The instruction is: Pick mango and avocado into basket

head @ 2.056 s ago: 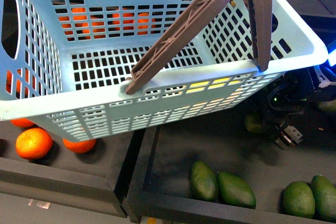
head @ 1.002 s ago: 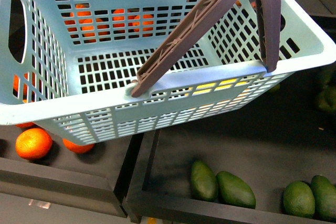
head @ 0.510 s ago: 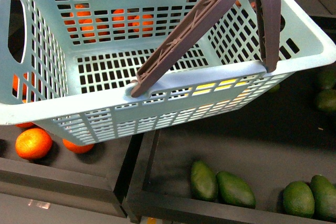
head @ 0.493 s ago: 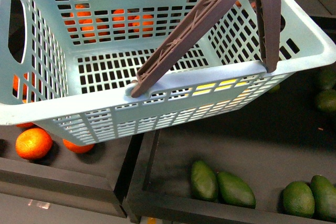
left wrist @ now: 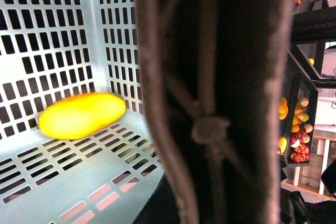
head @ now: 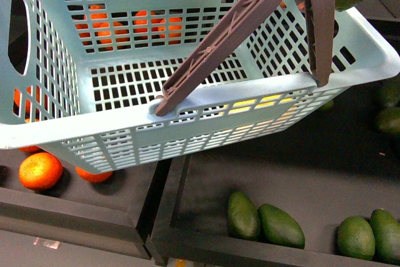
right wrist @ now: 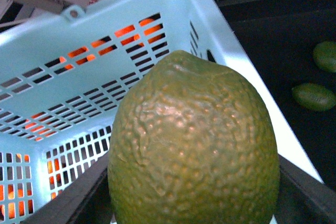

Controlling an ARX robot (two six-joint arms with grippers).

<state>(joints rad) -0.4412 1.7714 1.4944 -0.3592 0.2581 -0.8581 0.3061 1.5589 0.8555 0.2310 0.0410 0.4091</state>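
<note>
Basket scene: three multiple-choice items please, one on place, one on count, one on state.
1. Where is the mango? A on the basket floor; B among the oranges; C under the basket.
2. How many avocados lie along the tray's near wall, front view? A two; B four; C six.
3. The basket's handles are: A folded flat; B missing; C raised.
Answers: 1 A, the left wrist view shows it lying on the slotted floor. 2 B, four lie there, in two pairs. 3 C, both stand up above the rim.
</note>
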